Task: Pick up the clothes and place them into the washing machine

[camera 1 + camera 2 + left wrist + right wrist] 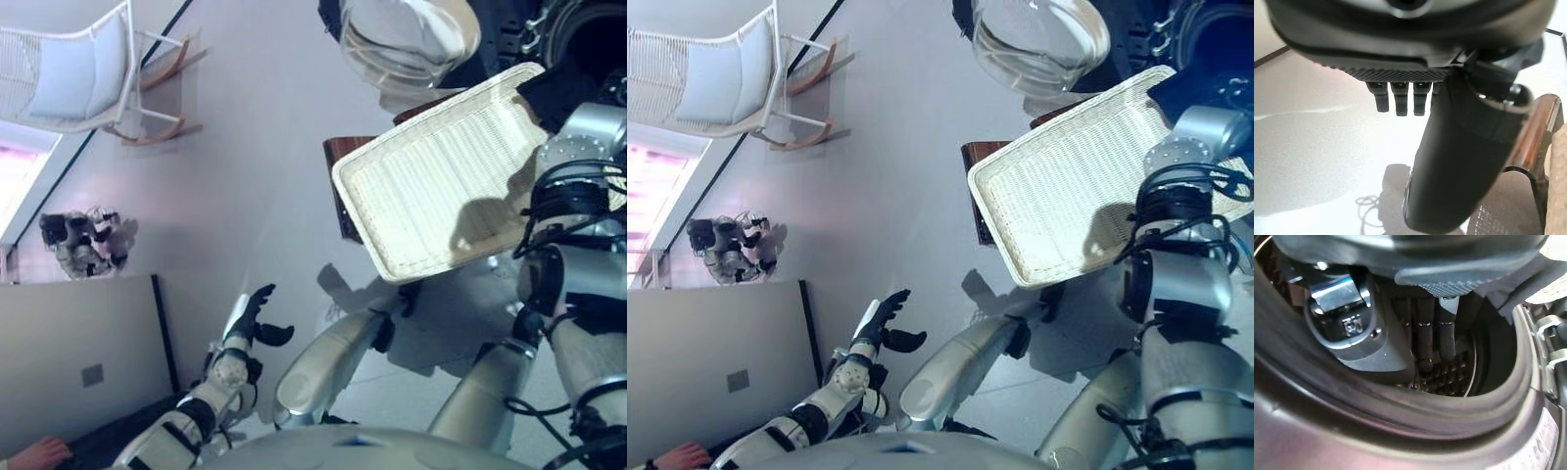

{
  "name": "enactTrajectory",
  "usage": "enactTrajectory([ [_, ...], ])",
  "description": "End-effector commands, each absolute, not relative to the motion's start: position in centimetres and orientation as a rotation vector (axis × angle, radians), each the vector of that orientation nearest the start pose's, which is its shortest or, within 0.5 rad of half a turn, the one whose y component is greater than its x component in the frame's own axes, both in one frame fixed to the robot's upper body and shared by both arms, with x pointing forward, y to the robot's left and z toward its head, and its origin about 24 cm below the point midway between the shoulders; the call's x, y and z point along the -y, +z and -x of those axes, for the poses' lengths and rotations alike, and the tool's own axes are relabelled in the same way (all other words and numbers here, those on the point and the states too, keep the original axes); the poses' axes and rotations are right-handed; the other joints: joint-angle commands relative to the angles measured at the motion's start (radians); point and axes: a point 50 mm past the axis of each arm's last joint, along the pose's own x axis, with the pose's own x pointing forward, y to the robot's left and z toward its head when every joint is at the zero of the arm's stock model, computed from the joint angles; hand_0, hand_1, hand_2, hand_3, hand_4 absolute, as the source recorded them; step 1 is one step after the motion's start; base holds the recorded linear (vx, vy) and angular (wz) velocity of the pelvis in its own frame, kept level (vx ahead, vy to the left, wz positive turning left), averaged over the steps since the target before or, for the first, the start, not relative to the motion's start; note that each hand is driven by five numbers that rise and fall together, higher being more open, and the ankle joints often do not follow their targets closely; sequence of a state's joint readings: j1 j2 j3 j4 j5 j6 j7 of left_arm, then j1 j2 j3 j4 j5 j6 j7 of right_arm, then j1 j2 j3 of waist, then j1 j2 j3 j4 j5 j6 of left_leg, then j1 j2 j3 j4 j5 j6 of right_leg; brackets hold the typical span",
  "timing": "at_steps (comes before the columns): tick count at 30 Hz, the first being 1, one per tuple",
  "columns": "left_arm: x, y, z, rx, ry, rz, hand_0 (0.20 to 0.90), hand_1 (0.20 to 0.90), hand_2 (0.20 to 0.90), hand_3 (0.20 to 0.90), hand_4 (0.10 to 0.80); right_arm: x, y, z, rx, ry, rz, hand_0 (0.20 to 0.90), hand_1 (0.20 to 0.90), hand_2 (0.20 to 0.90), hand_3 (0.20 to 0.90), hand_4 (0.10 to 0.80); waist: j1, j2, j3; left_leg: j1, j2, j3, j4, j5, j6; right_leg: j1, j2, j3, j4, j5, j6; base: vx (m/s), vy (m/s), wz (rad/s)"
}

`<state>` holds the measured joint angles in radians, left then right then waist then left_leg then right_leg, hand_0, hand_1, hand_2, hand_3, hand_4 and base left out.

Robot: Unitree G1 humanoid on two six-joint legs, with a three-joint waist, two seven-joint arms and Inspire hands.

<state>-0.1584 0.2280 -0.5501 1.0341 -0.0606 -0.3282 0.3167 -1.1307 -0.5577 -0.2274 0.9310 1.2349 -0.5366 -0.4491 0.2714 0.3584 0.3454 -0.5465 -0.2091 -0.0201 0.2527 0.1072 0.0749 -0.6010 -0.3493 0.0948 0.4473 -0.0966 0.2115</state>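
Note:
The shallow wicker basket [441, 191] rests on the low dark brown box [345, 162] beside the washing machine, and its inside shows bare wicker. My right arm reaches over the basket into the machine's dark opening [588, 39]. In the right wrist view my right hand [1435, 328] is inside the drum [1449, 377] with its fingers straight and nothing in them, past the grey door seal [1400, 416]. My left hand [257, 313] hangs low over the floor, away from the basket, fingers relaxed and empty; it also shows in the left wrist view [1459, 161].
The machine's round glass door [407, 39] stands open above the basket. A white chair [78, 78] stands far left. Another robot stands on the floor by a grey panel [78, 362]. A person's hand [39, 452] shows at the lower left.

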Motion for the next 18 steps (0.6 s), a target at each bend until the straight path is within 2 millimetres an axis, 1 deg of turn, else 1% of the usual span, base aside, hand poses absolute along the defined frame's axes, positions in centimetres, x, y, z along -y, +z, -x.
enactTrajectory([
  [1,-19.8,-11.8,-18.4,-0.602,-0.002,-0.532,0.900,0.900,0.900,0.900,0.800,31.5,31.4,-35.1,0.952,-0.535,-1.003,0.900,0.900,0.900,0.900,0.800,0.009,0.003,-0.134,-0.037,-0.028,-0.007,-0.046,-0.024,-0.082,0.040,0.041,-0.036,0.077,-0.102,-0.110,-0.064,-0.018,-0.01],
  [4,-19.4,-11.6,-18.7,-0.587,-0.008,-0.529,0.900,0.900,0.900,0.900,0.800,30.9,28.5,-36.1,0.861,-0.573,-1.068,0.900,0.900,0.900,0.900,0.800,0.008,0.010,-0.104,-0.052,-0.024,-0.007,-0.035,-0.022,-0.083,0.028,0.049,-0.039,0.089,-0.103,-0.115,-0.065,-0.027,-0.01],
  [5,-19.5,-11.6,-18.7,-0.587,-0.007,-0.531,0.900,0.900,0.900,0.900,0.800,31.0,28.4,-36.1,0.861,-0.572,-1.070,0.900,0.900,0.900,0.900,0.800,0.008,0.008,-0.104,-0.053,-0.024,-0.007,-0.033,-0.022,-0.084,0.027,0.049,-0.039,0.091,-0.104,-0.116,-0.058,-0.034,0.00],
  [7,-19.1,-11.4,-19.0,-0.569,-0.024,-0.538,0.900,0.900,0.900,0.900,0.800,30.9,26.7,-36.5,0.814,-0.597,-1.120,0.900,0.900,0.900,0.900,0.800,0.010,0.010,-0.073,-0.071,-0.019,-0.008,-0.023,-0.019,-0.088,0.016,0.060,-0.041,0.099,-0.106,-0.121,-0.064,-0.058,0.00],
  [8,-19.1,-11.4,-19.0,-0.569,-0.024,-0.539,0.900,0.900,0.900,0.900,0.800,31.0,26.6,-36.5,0.814,-0.596,-1.121,0.900,0.900,0.900,0.900,0.800,0.010,0.009,-0.073,-0.072,-0.018,-0.008,-0.021,-0.019,-0.088,0.015,0.061,-0.041,0.100,-0.106,-0.122,-0.052,-0.054,0.01],
  [9,-18.9,-11.3,-19.2,-0.559,-0.027,-0.540,0.900,0.900,0.900,0.900,0.800,30.7,25.7,-36.9,0.775,-0.608,-1.138,0.900,0.900,0.900,0.900,0.800,0.011,0.008,-0.058,-0.077,-0.016,-0.009,-0.018,-0.019,-0.088,0.007,0.067,-0.039,0.109,-0.107,-0.124,0.000,0.000,0.00],
  [11,-18.8,-11.3,-19.3,-0.555,-0.028,-0.540,0.900,0.900,0.900,0.900,0.800,30.6,24.5,-37.2,0.734,-0.621,-1.155,0.900,0.900,0.900,0.900,0.800,0.011,0.003,-0.046,-0.088,-0.015,-0.007,-0.011,-0.019,-0.090,-0.002,0.073,-0.035,0.115,-0.110,-0.128,-0.024,-0.028,0.06],
  [13,-18.8,-11.2,-19.5,-0.551,-0.027,-0.539,0.900,0.900,0.900,0.900,0.800,30.5,23.6,-37.5,0.694,-0.635,-1.171,0.900,0.900,0.900,0.900,0.800,0.011,0.001,-0.036,-0.101,-0.013,-0.002,-0.004,-0.019,-0.091,-0.015,0.077,-0.033,0.122,-0.111,-0.129,-0.016,-0.009,0.06],
  [16,-18.9,-11.0,-19.8,-0.539,-0.026,-0.548,0.900,0.900,0.900,0.900,0.800,30.9,22.6,-37.7,0.652,-0.667,-1.196,0.900,0.900,0.900,0.900,0.800,0.015,0.001,-0.025,-0.115,-0.010,-0.002,-0.001,-0.018,-0.093,-0.028,0.079,-0.034,0.129,-0.114,-0.132,-0.009,-0.009,0.04],
  [18,-18.9,-10.9,-19.8,-0.534,-0.027,-0.550,0.900,0.900,0.900,0.900,0.800,31.1,23.0,-37.7,0.660,-0.665,-1.206,0.900,0.900,0.900,0.900,0.800,0.017,0.002,-0.020,-0.127,-0.010,-0.001,0.005,-0.019,-0.094,-0.040,0.081,-0.032,0.137,-0.118,-0.134,0.000,0.000,0.00],
])
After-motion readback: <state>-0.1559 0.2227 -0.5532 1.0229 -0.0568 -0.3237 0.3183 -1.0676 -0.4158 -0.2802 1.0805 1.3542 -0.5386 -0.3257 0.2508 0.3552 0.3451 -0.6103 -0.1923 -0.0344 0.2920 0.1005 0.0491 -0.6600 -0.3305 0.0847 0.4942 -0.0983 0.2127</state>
